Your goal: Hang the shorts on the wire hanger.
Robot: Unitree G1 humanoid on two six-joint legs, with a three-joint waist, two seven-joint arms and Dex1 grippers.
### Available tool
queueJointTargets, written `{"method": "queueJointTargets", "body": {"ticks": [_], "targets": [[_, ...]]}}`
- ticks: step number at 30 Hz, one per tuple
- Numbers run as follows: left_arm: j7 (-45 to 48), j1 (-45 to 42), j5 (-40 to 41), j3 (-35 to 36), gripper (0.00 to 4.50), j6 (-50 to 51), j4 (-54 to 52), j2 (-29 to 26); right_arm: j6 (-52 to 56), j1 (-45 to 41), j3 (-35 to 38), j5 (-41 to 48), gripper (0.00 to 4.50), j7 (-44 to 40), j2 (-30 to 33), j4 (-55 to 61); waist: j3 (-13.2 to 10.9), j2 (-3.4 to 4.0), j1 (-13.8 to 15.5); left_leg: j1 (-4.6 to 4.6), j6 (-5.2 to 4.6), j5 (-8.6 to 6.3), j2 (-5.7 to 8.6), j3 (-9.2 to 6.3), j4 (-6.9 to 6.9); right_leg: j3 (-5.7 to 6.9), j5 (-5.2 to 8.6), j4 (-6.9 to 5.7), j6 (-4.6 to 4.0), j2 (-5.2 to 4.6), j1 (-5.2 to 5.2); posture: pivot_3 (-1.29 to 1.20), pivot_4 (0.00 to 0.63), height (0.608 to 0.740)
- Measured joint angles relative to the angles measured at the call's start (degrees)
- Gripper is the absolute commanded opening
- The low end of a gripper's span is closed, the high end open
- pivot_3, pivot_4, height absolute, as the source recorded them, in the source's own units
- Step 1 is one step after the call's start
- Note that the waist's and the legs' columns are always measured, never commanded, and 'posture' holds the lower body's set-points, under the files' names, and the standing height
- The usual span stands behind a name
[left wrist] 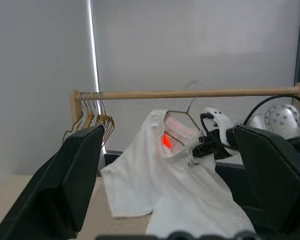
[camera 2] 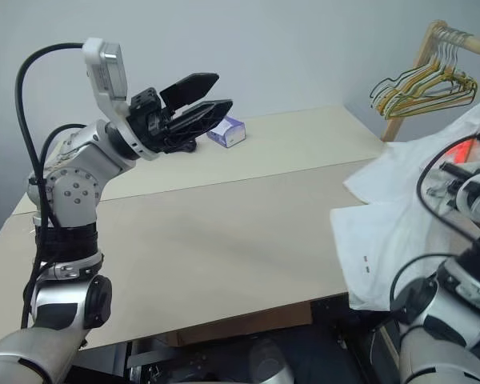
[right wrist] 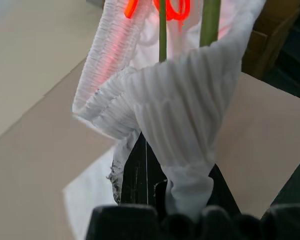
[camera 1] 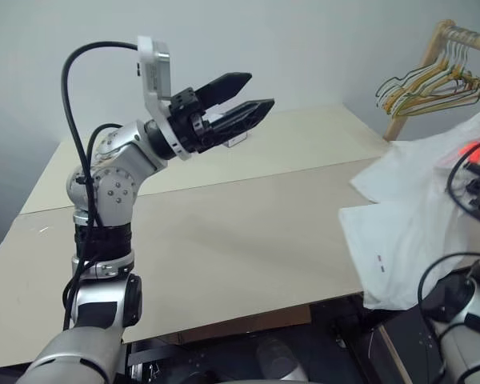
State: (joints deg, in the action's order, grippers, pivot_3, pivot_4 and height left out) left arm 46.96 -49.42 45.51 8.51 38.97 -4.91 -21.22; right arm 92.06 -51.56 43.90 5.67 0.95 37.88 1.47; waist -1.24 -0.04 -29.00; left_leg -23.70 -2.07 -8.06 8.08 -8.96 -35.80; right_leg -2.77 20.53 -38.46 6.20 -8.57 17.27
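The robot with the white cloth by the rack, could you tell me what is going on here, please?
The right gripper is shut on the gathered waistband of the shorts, holding them up off the table's edge, near the wooden rack. The wire hanger is threaded into the waistband, its hook close to the rail. The left gripper is open and empty, raised above the table.

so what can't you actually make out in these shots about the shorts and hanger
- Wire hanger: left wrist view shows only its hook and shoulder; the shorts cover the rest.
- Right gripper's contact with the hanger: right wrist view, bunched waistband hides it.
- Shorts: cut off by the right edge in both eye views.
- Small box: too small to read.
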Motion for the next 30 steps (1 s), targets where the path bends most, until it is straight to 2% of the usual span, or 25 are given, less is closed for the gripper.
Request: {"method": "queueJointTargets", "body": {"ticks": [3,8,14,21,28,30], "targets": [[-0.15,0.4,0.03,0.02,4.48,0.0,-1.32,-0.03,0.0,-2.56,0.74,-1.26,0.0,1.26,0.92,-3.88,0.0,0.0,-0.11,0.12,-0.04,-0.02,0.0,0.07,-0.01,-0.02,-0.02,0.19,0.02,-0.01,-0.17,-0.51,0.0,0.74],[-0.16,1.15,0.03,-0.09,4.48,-0.03,-2.03,-0.11,-0.2,-11.56,6.31,-4.76,0.0,4.86,4.6,-13.85,-0.04,0.02,-0.06,0.38,-0.08,-0.08,0.0,0.1,0.04,0.02,-0.04,0.48,0.05,-0.01,-0.31,-0.5,0.0,0.74],[0.33,2.21,-0.26,-0.33,4.48,-0.47,-2.11,-0.6,-5.63,-15.06,10.95,-6.13,0.0,9.01,10.28,-26.49,-0.09,-0.04,-0.11,0.45,-0.13,-0.12,0.0,0.2,0.03,0.02,-0.06,0.73,0.09,-0.05,-0.83,-0.5,0.0,0.74],[1.35,2.23,-0.28,-0.58,4.48,-1.49,-2.61,-1.28,-11.78,-16.0,17.14,-6.67,0.0,15.54,13.35,-36.27,-0.13,-0.07,-0.22,0.53,0.14,-0.35,-0.09,0.29,0.04,0.15,0.02,1.18,0.38,-0.04,-1.09,-0.5,0.0,0.74],[2.01,2.23,-0.3,-0.63,4.48,-1.57,-2.61,-1.82,-15.79,-14.2,18.23,-5.32,0.0,17.37,13.93,-39.13,-0.18,-0.15,-0.19,0.47,0.05,-0.4,-0.09,0.3,0.03,0.18,-0.07,1.45,0.5,-0.04,-1.12,-0.5,0.0,0.74],[2.23,2.23,-0.3,-0.71,4.5,-1.6,-2.61,-1.86,-16.19,-13.01,17.33,-4.56,0.57,16.96,13.93,-38.93,-0.21,-0.2,-0.17,0.48,0.05,-0.4,-0.09,0.3,0.03,0.2,-0.08,1.46,0.5,-0.03,-1.13,-0.5,0.0,0.74]]}}
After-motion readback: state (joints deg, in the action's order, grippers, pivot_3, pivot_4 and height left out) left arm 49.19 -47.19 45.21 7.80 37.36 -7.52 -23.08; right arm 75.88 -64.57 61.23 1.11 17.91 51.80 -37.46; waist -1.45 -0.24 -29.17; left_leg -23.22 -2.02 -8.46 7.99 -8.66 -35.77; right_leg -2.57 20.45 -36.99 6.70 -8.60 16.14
